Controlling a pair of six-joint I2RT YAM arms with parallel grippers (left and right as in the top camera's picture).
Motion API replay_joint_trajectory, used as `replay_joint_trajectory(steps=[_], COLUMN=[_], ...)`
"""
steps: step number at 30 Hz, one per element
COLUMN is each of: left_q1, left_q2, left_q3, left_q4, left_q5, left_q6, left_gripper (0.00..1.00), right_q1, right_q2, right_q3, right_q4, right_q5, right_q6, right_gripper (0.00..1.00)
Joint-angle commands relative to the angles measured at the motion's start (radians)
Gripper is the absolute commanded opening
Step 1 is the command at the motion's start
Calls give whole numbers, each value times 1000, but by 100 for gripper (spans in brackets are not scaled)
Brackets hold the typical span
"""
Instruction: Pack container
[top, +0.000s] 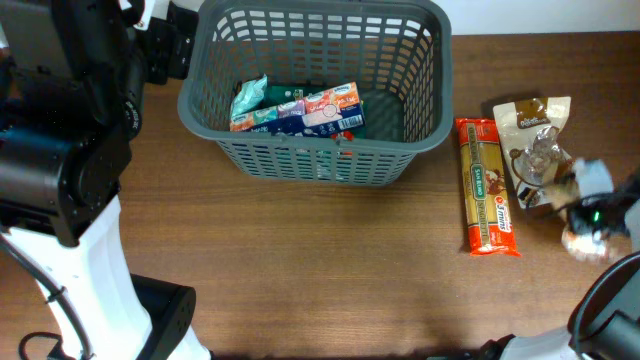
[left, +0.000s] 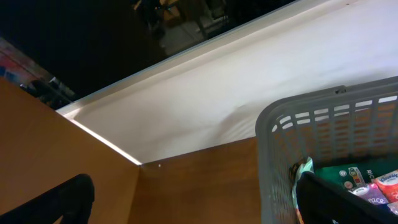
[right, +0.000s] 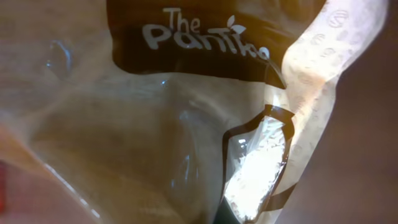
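Grey lattice container (top: 320, 160): at worktop (top: 300, 280) far edge, snack packets (top: 298, 108) inside.
Just right of container, narrow strip between: pasta packet (top: 487, 185).
Farther right: Pantry pouch (top: 528, 128) under blurred right hand (top: 590, 208), fingers closed.
By container's left rim: left hand (left: 194, 193), wide, empty.

Your left hand (top: 168, 48) hangs by the container's (top: 300, 155) far-left corner, fingers (left: 68, 199) spread apart. Your right hand (top: 590, 212) is low, well right of the container, blurred, its fingers closed.
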Motion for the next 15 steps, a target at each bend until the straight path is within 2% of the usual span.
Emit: replay_joint_trajectory(steps=[1,9,15], left_q1=[4,4,4], left_q2=[9,9,9], left_q3=[5,5,5], left_q4=[-3,-4,-4], left_q5=[-14,-11,-11], left_q6=[-3,-3,-3], left_gripper=[99,99,99], right_q1=[81,248,411], right_q2=[-116,-178,-180], right_q3=[184,538,701], right_q4=[11,11,17], right_q5=[-109,-229,-467], right_q6=[54,375,439], right_gripper=[3,3,4])
